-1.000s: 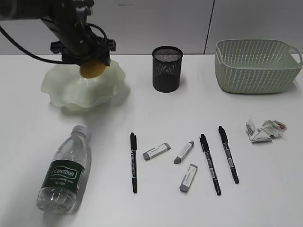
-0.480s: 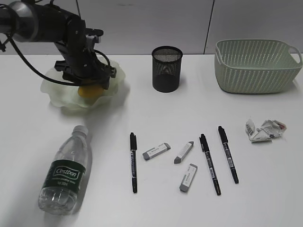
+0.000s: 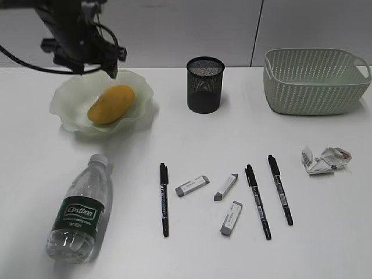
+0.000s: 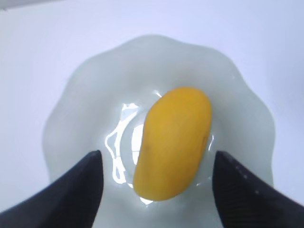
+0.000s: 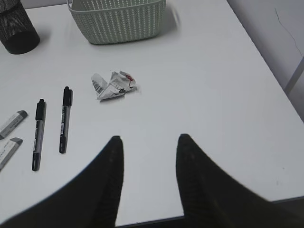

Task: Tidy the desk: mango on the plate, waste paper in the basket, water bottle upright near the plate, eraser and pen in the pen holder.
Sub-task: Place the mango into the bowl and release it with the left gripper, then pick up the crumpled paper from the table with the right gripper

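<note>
The mango [image 3: 111, 103] lies in the plate [image 3: 70, 113] at the back left; it also shows in the left wrist view [image 4: 173, 142] on the plate [image 4: 85, 95]. My left gripper [image 4: 156, 164] is open and empty above it, raised over the plate's far rim in the exterior view [image 3: 87, 55]. The water bottle [image 3: 80, 209] lies on its side at the front left. The waste paper [image 3: 325, 160] lies at the right, seen too in the right wrist view [image 5: 114, 85]. Three pens [image 3: 164, 199] and three erasers [image 3: 192, 185] lie mid-desk. My right gripper [image 5: 148, 142] is open and empty.
The pen holder [image 3: 205, 84] stands at the back middle and the basket [image 3: 317, 81] at the back right. The right wrist view shows the desk's right edge [image 5: 266, 71] and front edge.
My left gripper let go of the mango into the plate, opened, and rose up and away to the back left. The mango now lies free in the plate.
</note>
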